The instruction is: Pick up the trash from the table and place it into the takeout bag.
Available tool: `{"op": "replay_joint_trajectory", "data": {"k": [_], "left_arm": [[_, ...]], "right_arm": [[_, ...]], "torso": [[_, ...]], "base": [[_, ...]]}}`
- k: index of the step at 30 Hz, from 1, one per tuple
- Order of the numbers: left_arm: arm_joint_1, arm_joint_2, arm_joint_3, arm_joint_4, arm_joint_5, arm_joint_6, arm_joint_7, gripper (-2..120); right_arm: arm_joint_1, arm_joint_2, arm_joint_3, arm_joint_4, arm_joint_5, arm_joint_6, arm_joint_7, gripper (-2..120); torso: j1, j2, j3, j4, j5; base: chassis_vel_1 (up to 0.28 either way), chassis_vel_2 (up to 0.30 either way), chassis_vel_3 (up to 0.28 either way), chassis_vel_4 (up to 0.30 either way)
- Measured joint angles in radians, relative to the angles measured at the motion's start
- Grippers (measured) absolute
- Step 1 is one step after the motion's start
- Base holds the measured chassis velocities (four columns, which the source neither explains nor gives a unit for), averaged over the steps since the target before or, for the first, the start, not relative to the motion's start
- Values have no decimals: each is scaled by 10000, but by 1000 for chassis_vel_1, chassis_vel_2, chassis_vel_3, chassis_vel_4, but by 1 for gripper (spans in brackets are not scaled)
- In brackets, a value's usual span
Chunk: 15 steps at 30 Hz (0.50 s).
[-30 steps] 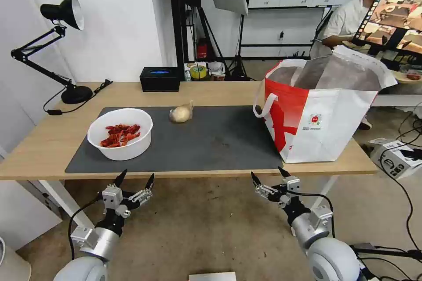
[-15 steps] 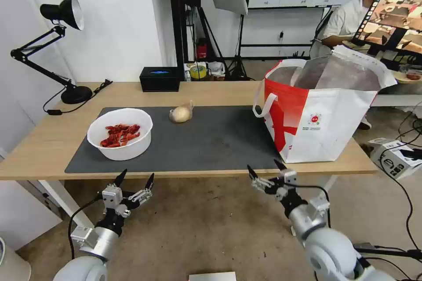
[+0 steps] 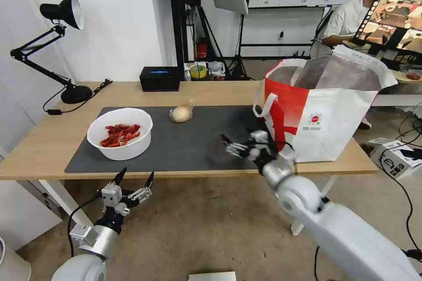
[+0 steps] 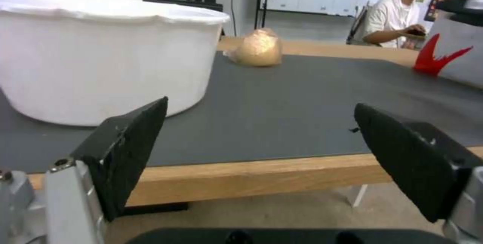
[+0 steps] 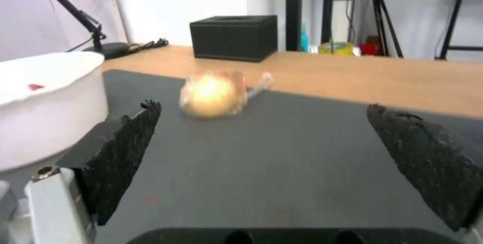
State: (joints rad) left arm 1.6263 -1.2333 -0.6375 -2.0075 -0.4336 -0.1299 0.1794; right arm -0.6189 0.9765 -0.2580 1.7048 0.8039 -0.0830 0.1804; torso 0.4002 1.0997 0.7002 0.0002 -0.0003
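A white bowl point(image 3: 120, 133) of red shells sits on the left of the dark grey mat point(image 3: 198, 140); it also shows in the left wrist view as bowl point(image 4: 100, 55). A beige lump point(image 3: 181, 113) lies at the mat's far side, seen too as lump point(image 4: 257, 48) and lump point(image 5: 214, 93). The takeout bag point(image 3: 323, 114) stands open at the table's right end. My right gripper point(image 3: 239, 144) hovers open over the mat's right part, pointing toward the lump. My left gripper point(image 3: 134, 180) stays open in front of the table's point(image 3: 44, 140) front edge.
A black box point(image 3: 160, 78) and a black desk lamp point(image 3: 61, 48) stand at the table's far side. A boxed item point(image 3: 395, 158) and cables lie on the floor at right. The mat between bowl and bag is bare except for the lump.
My right arm has risen from in front of the table's front edge and reached forward over the mat, to the left of the bag. The left arm and the trash have not moved.
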Motion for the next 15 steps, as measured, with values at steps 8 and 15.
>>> {"op": "replay_joint_trajectory", "data": {"k": [8, 15], "left_arm": [[8, -12, -94, 70, -4, 0, -6, 100], [-69, -14, -78, 178, -12, 0, -7, 100]], "right_arm": [[2443, 1779, -1344, -2710, 305, -310, 45, 100], [3755, 3517, -1741, -5412, 479, -488, -203, 100]], "torso": [[0, 0, 0, -1, -1], [0, 0, 0, -2, 0]], "base": [[0, 0, 0, 0], [0, 0, 0, 0]]}}
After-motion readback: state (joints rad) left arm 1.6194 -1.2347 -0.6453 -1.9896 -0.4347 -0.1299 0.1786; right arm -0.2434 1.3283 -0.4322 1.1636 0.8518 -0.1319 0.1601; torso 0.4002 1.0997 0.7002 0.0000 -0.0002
